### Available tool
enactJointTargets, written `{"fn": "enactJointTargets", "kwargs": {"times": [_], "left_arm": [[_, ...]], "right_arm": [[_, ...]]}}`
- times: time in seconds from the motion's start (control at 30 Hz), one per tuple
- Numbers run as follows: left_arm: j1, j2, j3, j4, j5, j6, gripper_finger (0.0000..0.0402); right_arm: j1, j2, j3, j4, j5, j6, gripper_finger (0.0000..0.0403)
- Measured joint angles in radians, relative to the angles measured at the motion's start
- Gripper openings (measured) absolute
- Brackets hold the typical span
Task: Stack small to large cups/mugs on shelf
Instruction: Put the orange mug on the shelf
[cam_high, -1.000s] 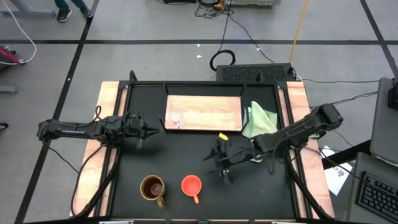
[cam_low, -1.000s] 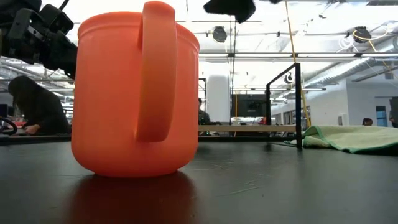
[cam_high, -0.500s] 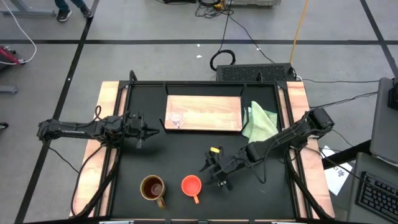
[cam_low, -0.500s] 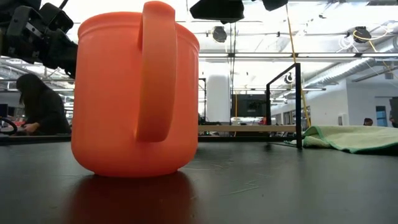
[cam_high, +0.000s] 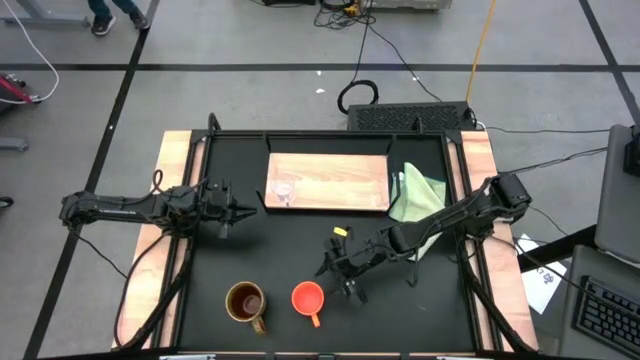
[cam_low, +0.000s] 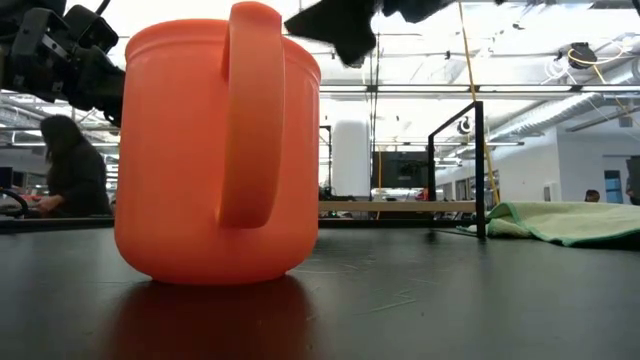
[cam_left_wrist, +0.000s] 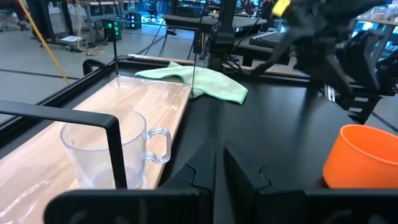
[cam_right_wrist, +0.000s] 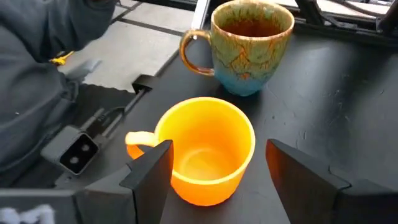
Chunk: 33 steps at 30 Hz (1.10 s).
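The orange cup (cam_high: 307, 297) stands upright on the black table near its near edge, and it fills the low view (cam_low: 215, 150). The brown glossy mug (cam_high: 246, 302) stands just left of it. The tiny clear glass cup (cam_high: 283, 190) stands on the left end of the light-wood shelf (cam_high: 335, 180). My right gripper (cam_high: 335, 275) is open and empty, just right of and above the orange cup. In the right wrist view the orange cup (cam_right_wrist: 205, 155) shows between the spread fingers (cam_right_wrist: 152, 171). My left gripper (cam_high: 236, 208) is shut and waits at the table's left.
A pale green cloth (cam_high: 417, 195) lies at the shelf's right end. A dark frame rail (cam_left_wrist: 93, 121) crosses in front of the clear glass cup (cam_left_wrist: 115, 149) in the left wrist view. People show in the room beyond the table (cam_low: 70, 175).
My right gripper has gone toward the table's left and near edge, closing on the orange cup, and has come lower in the low view. The cups have not moved.
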Motion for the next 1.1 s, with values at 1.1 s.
{"fn": "enactJointTargets", "kwargs": {"times": [1.1], "left_arm": [[0.000,0.000,0.000,-0.002,0.128,0.024,0.0033]], "right_arm": [[-0.003,-0.077,0.023,-0.026,-0.001,-0.138,0.0217]]}}
